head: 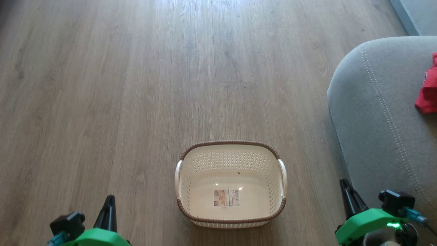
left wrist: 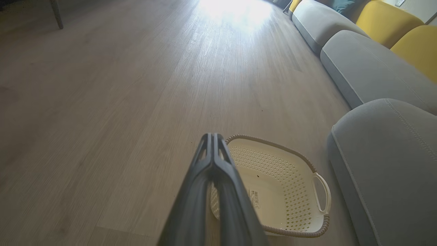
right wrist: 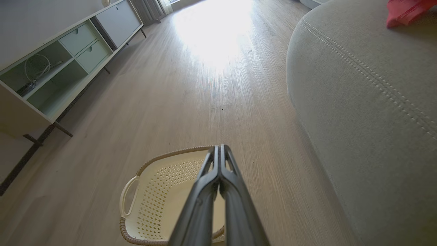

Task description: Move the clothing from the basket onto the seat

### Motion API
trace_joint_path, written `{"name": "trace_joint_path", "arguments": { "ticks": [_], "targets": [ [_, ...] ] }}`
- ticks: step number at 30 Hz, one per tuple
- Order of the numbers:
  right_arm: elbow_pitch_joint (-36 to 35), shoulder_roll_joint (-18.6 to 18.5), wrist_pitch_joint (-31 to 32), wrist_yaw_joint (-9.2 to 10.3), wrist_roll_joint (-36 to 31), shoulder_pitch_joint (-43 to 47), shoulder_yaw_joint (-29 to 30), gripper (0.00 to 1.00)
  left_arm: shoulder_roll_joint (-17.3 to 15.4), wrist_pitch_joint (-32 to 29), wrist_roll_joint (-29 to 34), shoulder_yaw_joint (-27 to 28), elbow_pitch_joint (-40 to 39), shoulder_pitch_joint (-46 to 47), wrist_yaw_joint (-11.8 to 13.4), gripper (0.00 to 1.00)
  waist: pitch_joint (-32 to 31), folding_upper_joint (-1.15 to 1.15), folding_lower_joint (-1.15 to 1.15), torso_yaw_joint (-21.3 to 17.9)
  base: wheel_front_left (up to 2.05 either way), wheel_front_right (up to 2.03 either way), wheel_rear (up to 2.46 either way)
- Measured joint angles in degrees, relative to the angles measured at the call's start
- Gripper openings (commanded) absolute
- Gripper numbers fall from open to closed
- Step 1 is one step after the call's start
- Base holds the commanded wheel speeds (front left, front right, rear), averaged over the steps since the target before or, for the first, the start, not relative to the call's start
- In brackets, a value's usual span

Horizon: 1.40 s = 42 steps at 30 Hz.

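The cream basket (head: 231,218) stands on the wooden floor at bottom centre, with nothing inside but a label sticker (head: 226,197). Red clothing (head: 427,89) lies on the grey seat (head: 375,112) at the right edge. My left gripper (head: 109,200) sits at the lower left, shut and holding nothing. My right gripper (head: 344,184) sits at the lower right, beside the seat's front, also shut on nothing. In the left wrist view the shut fingers (left wrist: 211,160) point over the basket (left wrist: 293,205). In the right wrist view the basket (right wrist: 160,191) lies under the shut fingers (right wrist: 218,167), and the clothing (right wrist: 404,12) rests on the seat (right wrist: 362,89).
More grey seat cushions (left wrist: 368,68) and yellow back cushions (left wrist: 385,20) run along the right. A low sideboard (right wrist: 58,68) with open shelves and drawers stands at the far left in the right wrist view. Wide wooden floor (head: 136,85) lies ahead.
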State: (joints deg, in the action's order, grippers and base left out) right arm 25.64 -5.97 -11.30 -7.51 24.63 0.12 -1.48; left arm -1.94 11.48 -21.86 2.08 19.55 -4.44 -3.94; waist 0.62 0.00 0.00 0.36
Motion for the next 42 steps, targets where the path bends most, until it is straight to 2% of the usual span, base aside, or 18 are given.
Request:
{"name": "trace_joint_path", "arguments": {
  "ticks": [42],
  "targets": [
    [-3.7,1.1,7.0,0.01,26.6,-0.8,3.6,0.00,0.0,-7.0,-27.7,0.9,-1.2,2.8,-1.4,0.00,-0.2,0.00,0.00,-0.1,0.00,0.00,0.00]
  ]
}}
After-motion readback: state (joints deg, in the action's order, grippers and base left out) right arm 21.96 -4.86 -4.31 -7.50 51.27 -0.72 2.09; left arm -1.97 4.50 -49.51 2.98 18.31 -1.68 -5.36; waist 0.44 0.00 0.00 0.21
